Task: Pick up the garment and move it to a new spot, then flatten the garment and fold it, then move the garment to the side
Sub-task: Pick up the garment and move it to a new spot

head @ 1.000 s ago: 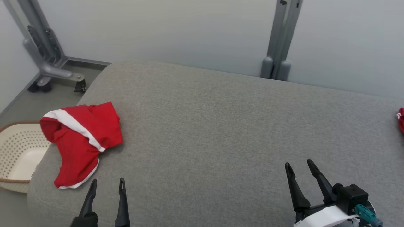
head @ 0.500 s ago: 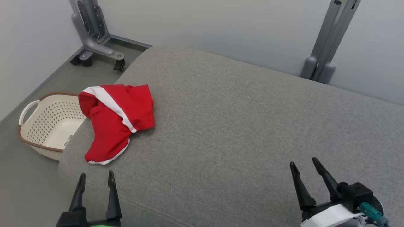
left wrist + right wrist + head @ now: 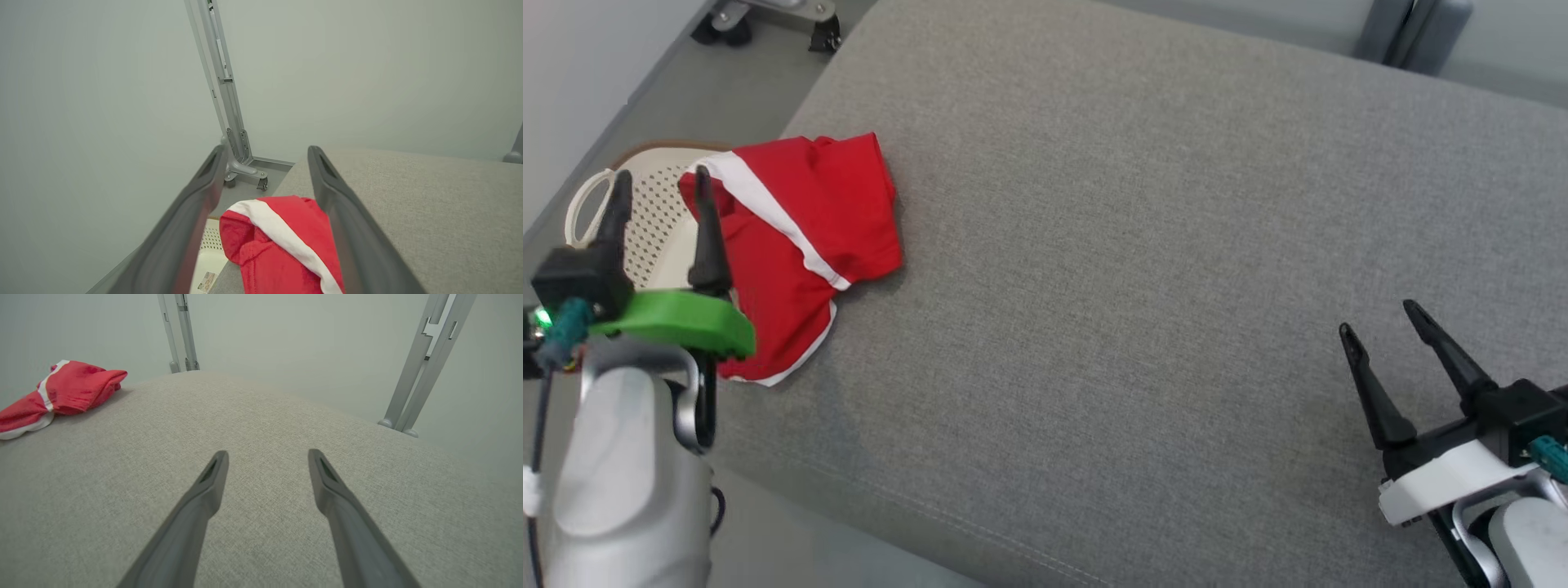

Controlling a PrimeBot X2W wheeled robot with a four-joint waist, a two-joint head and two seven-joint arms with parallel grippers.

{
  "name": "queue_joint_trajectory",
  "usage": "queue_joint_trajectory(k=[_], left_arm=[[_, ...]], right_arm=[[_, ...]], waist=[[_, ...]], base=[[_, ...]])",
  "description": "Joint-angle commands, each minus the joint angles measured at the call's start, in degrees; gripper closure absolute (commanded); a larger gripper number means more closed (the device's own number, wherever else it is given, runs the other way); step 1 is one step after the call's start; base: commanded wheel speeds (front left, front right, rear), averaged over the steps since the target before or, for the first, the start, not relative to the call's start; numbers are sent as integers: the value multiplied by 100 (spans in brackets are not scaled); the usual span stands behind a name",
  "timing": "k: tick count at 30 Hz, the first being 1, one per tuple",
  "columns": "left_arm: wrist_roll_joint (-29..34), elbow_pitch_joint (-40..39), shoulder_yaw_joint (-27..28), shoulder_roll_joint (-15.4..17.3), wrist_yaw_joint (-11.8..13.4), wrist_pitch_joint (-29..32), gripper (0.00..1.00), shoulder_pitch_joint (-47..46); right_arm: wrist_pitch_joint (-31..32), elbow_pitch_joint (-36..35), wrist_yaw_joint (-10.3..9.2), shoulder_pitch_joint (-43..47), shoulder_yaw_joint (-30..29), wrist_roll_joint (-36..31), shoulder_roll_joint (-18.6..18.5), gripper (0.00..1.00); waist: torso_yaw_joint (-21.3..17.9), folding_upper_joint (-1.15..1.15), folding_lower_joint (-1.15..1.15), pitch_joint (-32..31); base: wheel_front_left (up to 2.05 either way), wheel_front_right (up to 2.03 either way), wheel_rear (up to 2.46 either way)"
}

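On the floor at the far left, beside the grey cushion (image 3: 1135,245), stands a cream perforated basket (image 3: 654,233). The part of its inside that shows in the left wrist view holds only a small label on the bottom. The red garment (image 3: 800,204), with a white stripe, lies crumpled on the cushion's left end, its left fold at the edge next to the basket.

The left gripper (image 3: 660,175) rises on a pale forearm from the near left. Its fingers point away, spread wide and holding nothing, over the basket and the garment's left edge. The right gripper (image 3: 1379,318) sits near right above bare cushion, fingers likewise spread and empty, well apart from the garment.
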Motion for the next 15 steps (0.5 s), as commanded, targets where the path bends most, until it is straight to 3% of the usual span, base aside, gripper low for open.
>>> queue_joint_trajectory(k=[1, 8, 15], left_arm=[[-115, 326, 49, 95, -76, 55, 0, -320], [-576, 2390, 70, 499, -316, 956, 0, -1597], [-927, 3675, 90, 549, -366, 1589, 0, -2069]], right_arm=[[-13, -57, -9, -167, -29, -46, -94, 0], [-13, -191, -9, -373, -198, -42, -249, 0], [-13, -296, -9, -425, -282, -95, -214, 0]], waist=[[-367, 0, 0, 908], [-689, 0, 0, 1364], [-876, 0, 0, 1646]], base=[[0, 0, 0], [0, 0, 0], [0, 0, 0]])
